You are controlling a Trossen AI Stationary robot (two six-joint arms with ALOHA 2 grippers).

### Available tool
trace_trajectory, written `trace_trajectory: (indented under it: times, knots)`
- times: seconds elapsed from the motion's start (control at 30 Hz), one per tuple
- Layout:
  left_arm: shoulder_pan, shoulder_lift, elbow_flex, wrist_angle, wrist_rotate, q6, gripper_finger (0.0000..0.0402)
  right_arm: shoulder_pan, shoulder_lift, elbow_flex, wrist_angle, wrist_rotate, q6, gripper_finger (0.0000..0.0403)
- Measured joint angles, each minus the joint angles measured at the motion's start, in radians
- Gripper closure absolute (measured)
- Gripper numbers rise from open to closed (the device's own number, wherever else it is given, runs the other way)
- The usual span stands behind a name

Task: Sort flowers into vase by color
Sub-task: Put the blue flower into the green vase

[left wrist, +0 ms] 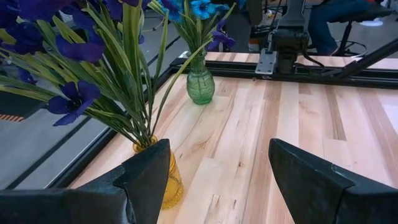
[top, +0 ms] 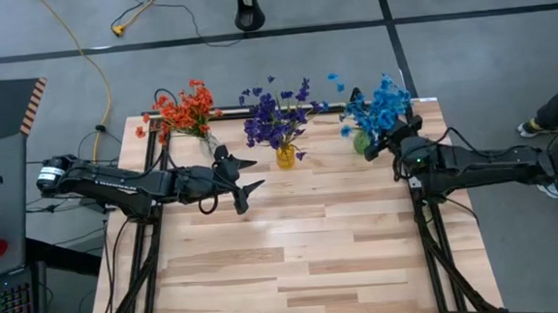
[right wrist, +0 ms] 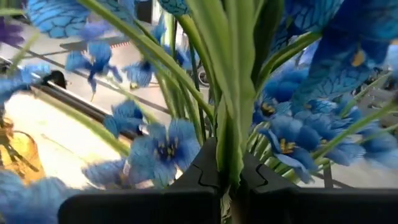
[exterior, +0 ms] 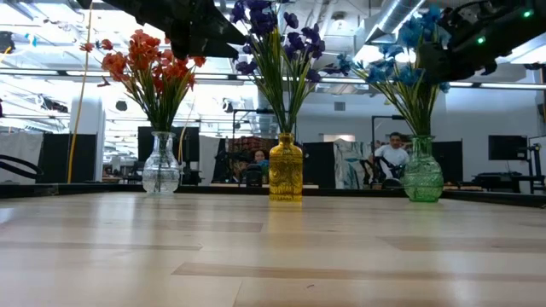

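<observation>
Over green vase (top: 361, 142), R gripper (top: 383, 138) clamps blue stems (right wrist: 233, 134) to seat them w/ matching bunch; L gripper (top: 244, 178) wide, empty, mid-table.

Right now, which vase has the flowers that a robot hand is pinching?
The green vase, holding the blue flowers. The right gripper has its jaws shut on their stems; the yellow vase and clear vase stand untouched.

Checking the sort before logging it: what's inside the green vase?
The green vase holds only blue flowers, stems fanning from its neck. The right hand is shut on green stems among them. The stems' lower ends are blurred behind the textured glass.
</observation>
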Motion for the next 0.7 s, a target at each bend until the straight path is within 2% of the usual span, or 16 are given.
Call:
trace_trajectory:
  times: [0.53, 0.7]
  knots:
    - [0.0, 0.0, 0.0, -0.003, -0.001, 0.01, 0.0141, 0.0, 0.0, 0.0, -0.25, -0.003, 0.266, 0.0369]
    - [0.0, 0.0, 0.0, -0.003, -0.001, 0.01, 0.0141, 0.0, 0.0, 0.0, -0.329, -0.049, 0.312, 0.0369]
